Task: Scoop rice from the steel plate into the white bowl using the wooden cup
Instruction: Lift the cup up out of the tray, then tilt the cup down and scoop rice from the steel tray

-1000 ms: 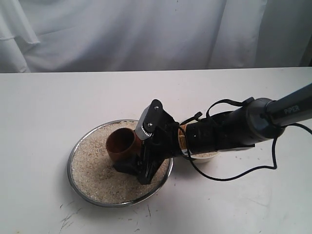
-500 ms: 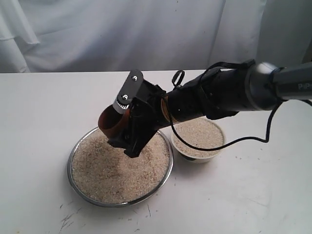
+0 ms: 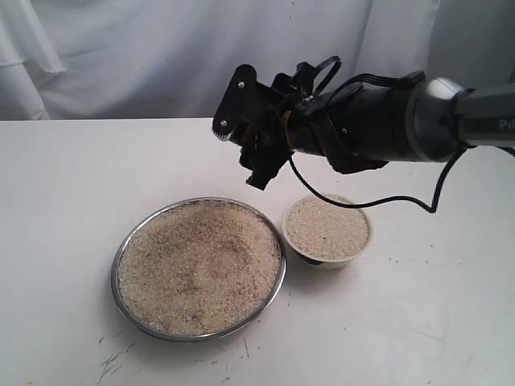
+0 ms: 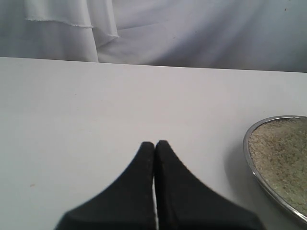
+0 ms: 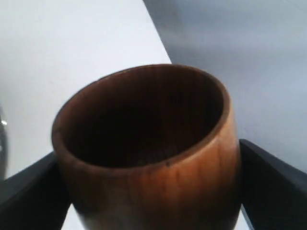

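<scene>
Cup (image 5: 153,167) in right jaws, arm lettering (image 3: 506,125) — cropped

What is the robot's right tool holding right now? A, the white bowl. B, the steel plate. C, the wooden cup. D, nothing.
C: the right wrist view shows the wooden cup gripped between the two black fingers of the right tool, while the white bowl and the steel plate sit on the table below.
</scene>
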You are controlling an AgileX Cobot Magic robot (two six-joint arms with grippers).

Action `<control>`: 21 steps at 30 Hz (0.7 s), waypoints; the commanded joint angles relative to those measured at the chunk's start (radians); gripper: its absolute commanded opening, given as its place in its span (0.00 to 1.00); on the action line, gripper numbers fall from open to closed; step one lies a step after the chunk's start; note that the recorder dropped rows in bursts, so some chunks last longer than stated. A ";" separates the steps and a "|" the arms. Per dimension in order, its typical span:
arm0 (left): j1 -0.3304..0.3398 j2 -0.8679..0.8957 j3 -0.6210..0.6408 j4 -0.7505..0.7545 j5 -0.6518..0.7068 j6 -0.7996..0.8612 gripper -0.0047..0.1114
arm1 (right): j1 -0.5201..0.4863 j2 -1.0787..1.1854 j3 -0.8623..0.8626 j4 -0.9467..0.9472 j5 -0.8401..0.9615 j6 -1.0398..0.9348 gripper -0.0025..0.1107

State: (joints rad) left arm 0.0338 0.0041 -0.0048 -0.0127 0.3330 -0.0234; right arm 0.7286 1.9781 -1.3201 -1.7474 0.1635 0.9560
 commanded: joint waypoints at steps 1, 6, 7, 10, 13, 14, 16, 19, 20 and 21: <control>-0.003 -0.004 0.005 0.001 -0.014 0.000 0.04 | -0.002 -0.012 -0.006 0.003 0.122 -0.106 0.02; -0.003 -0.004 0.005 0.001 -0.014 0.000 0.04 | -0.002 -0.012 -0.001 0.156 0.195 -0.527 0.02; -0.003 -0.004 0.005 0.001 -0.014 0.000 0.04 | 0.002 -0.012 0.005 0.163 0.197 -0.554 0.02; -0.003 -0.004 0.005 0.001 -0.014 0.000 0.04 | 0.056 -0.021 0.063 0.190 0.216 -0.665 0.02; -0.003 -0.004 0.005 0.001 -0.014 0.000 0.04 | 0.113 -0.042 0.128 0.257 0.269 -0.841 0.02; -0.003 -0.004 0.005 0.001 -0.014 0.000 0.04 | 0.125 -0.046 0.142 0.276 0.287 -0.880 0.02; -0.003 -0.004 0.005 0.001 -0.014 0.000 0.04 | 0.141 -0.053 0.159 0.305 0.297 -0.934 0.02; -0.003 -0.004 0.005 0.001 -0.014 0.000 0.04 | 0.159 -0.057 0.164 0.333 0.297 -0.997 0.02; -0.003 -0.004 0.005 0.001 -0.014 0.000 0.04 | 0.163 -0.057 0.164 0.346 0.297 -1.027 0.02; -0.003 -0.004 0.005 0.001 -0.014 0.000 0.04 | 0.168 -0.054 0.164 0.363 0.297 -1.059 0.02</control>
State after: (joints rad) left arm 0.0338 0.0041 -0.0048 -0.0127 0.3330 -0.0234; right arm 0.8838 1.9378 -1.1590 -1.4197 0.4495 -0.0266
